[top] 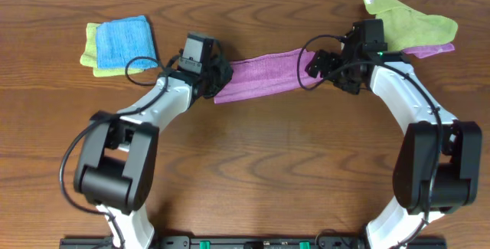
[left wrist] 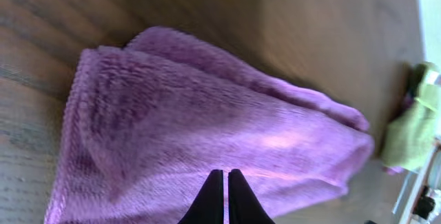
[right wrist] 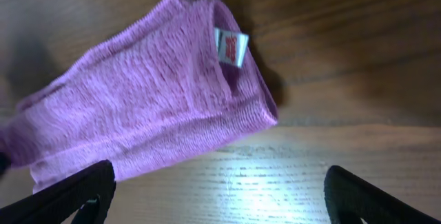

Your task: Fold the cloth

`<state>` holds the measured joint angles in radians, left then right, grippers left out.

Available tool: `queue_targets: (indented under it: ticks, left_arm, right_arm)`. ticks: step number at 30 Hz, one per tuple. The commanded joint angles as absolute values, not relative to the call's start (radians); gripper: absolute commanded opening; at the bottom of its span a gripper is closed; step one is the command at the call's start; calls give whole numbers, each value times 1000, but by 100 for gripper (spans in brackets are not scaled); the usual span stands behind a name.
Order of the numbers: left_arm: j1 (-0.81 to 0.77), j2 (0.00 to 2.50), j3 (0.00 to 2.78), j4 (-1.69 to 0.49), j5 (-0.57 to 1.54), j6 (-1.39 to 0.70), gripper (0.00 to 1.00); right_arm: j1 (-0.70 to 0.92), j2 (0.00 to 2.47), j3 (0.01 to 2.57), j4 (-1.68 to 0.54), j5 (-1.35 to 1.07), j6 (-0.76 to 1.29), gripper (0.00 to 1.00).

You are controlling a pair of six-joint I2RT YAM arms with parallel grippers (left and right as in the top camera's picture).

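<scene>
The purple cloth [top: 264, 74] lies on the wooden table as a long folded strip between my two arms. My left gripper [top: 218, 80] is at its left end. In the left wrist view its black fingers [left wrist: 225, 172] are pressed together, tips sunk in the fuzzy cloth [left wrist: 207, 114]. My right gripper [top: 318, 63] is at the strip's right end. In the right wrist view it [right wrist: 217, 182] stands wide open over bare wood, just beside the cloth's end [right wrist: 151, 93]. The white tag [right wrist: 231, 47] shows there.
A lime-green cloth [top: 409, 19] lies at the back right with a purple one [top: 435, 49] poking out beneath it. A folded blue cloth [top: 122, 38] rests on another green one at the back left.
</scene>
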<state>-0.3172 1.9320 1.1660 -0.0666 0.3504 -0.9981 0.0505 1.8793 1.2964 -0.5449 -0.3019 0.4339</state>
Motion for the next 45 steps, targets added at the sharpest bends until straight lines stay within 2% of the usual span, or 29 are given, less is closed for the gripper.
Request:
queue_targets:
  ticks: [1, 26, 33, 34, 36, 44, 45]
  left_arm:
    - [-316, 1975, 1169, -47, 334, -1022, 6]
    - [-316, 2050, 1169, -56, 307, -1036, 6]
    - [-316, 2050, 1169, -82, 308, -1033, 6]
    - [-316, 2050, 1169, -82, 310, -1033, 6]
    - [-315, 2050, 1169, -81, 312, -1033, 6]
    - [-315, 2050, 1169, -84, 315, -1032, 6]
    - [-314, 2050, 1169, -86, 315, -1032, 6]
  right_arm:
    - [46, 1921, 1308, -525, -315, 471, 96]
    - [60, 2084, 1308, -375, -375, 592, 94]
    - [104, 2119, 1308, -333, -376, 618, 85]
    - [111, 2122, 1308, -332, -379, 622, 82]
    - [125, 2125, 1308, -332, -377, 624, 70]
    - [134, 2125, 1308, -324, -332, 615, 10]
    - [130, 2124, 1308, -324, -329, 606, 6]
